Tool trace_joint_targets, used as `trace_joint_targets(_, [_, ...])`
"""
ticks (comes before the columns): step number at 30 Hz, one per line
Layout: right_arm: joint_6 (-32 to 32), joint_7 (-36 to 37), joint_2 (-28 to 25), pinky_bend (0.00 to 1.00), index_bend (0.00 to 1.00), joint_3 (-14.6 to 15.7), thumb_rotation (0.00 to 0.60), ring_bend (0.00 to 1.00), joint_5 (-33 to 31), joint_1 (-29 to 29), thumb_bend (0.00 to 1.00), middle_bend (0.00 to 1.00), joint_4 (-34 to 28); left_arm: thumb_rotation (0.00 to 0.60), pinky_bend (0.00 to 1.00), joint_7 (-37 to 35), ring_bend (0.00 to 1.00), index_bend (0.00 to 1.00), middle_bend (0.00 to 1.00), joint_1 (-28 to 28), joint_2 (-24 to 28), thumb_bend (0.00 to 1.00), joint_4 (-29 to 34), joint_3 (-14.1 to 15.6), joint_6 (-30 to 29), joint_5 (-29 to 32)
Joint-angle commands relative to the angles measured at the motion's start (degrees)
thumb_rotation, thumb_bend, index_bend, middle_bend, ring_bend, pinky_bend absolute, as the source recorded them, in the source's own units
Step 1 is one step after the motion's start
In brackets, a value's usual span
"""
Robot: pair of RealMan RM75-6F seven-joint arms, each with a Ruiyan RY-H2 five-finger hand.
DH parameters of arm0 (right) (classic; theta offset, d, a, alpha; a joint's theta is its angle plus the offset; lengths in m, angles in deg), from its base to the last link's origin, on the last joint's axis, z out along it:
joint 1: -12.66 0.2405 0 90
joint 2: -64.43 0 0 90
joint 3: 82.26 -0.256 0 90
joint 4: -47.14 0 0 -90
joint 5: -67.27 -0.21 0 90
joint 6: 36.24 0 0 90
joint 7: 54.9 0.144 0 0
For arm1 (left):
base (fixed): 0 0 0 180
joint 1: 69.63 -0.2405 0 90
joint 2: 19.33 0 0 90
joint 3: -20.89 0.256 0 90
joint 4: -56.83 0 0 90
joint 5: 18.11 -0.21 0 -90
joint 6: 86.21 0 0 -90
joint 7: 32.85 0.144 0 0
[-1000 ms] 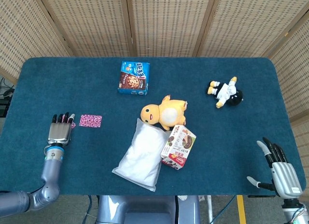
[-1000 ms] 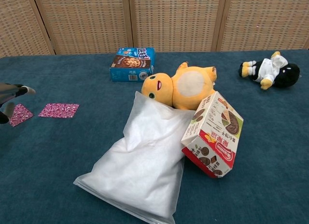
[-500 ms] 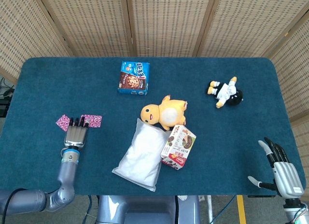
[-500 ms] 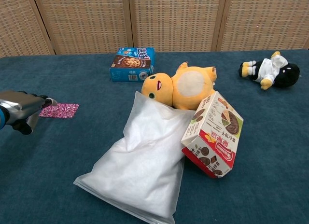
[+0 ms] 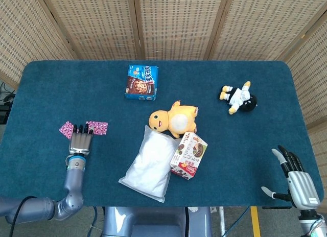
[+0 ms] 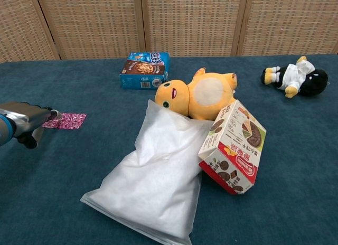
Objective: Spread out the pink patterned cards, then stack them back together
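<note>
Head view: left hand [image 5: 79, 141] flat between cards [image 5: 96, 127]

Both feeds look bright and even to me, soft overhead light with no hard glare. I see only faint shadows tucked under the white bag [image 6: 153, 176] and the yellow plush [image 6: 203, 94]. The teal tablecloth [image 5: 230, 145] reads flat and clean. Head view is sharp throughout; the table edges bow slightly. In the chest view, my left hand [image 6: 24, 123] at the frame edge looks a little soft.
</note>
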Motion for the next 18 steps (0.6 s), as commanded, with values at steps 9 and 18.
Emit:
trace_joint_targets(9, [-0.1,0.2,0.0,0.00,0.04,0.0,0.600,0.00,-0.1,0.0,0.11,0.00,0.0,0.600,0.00,1.1,0.00,0.02,0.00,0.1,-1.8,0.85,-2.2,1.1,0.4,1.2])
trace_joint_targets(18, [0.0,-0.4,0.1,0.00,0.04,0.2,0.600,0.00,0.4,0.0,0.11,0.00,-0.2,0.600,0.00,-0.8,0.00,0.02,0.00,-1.8,0.4,0.85,0.5,3.1,0.0,-1.1])
